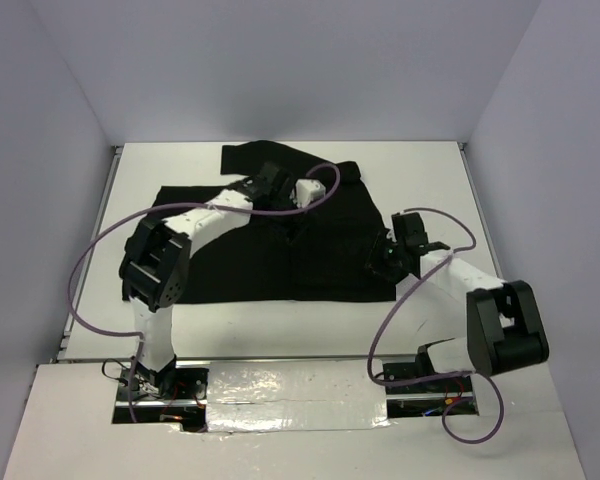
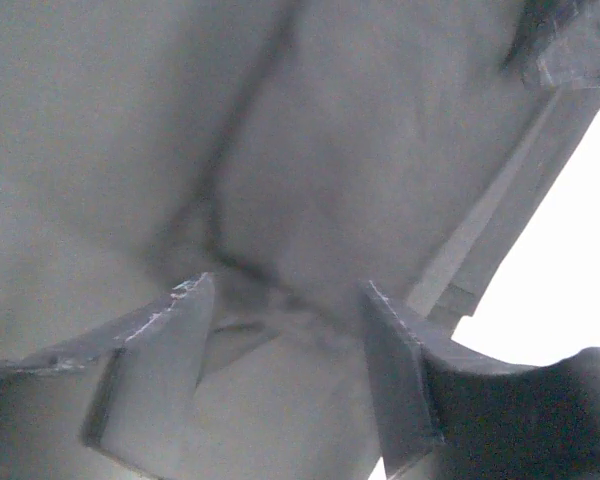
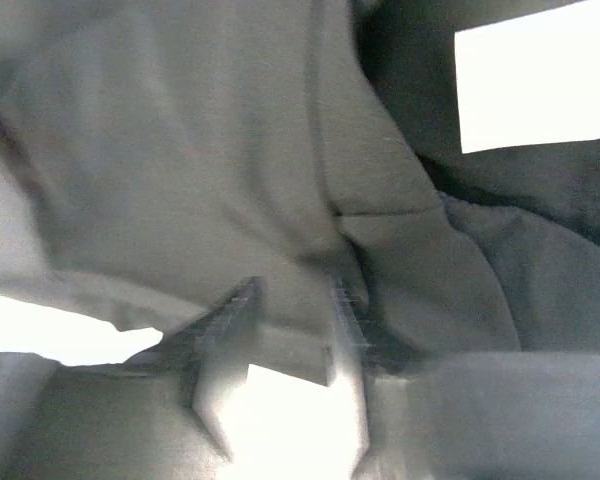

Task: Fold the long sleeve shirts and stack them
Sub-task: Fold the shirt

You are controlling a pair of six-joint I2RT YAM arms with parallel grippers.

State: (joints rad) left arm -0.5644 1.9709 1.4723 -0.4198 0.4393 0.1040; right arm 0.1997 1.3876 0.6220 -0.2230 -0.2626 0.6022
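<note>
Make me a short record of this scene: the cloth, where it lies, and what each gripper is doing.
cloth: black shirt, spread out, rumpled at the far edge
surface: white table
left gripper: open, over the shirt's far middle
right gripper: at the shirt's right edge, narrow gap, grip unclear

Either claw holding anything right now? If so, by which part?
Left claw is open over the black shirt, gripping nothing. Right claw sits at the shirt's right edge, jaws slightly apart; can't tell if it pinches fabric.
</note>
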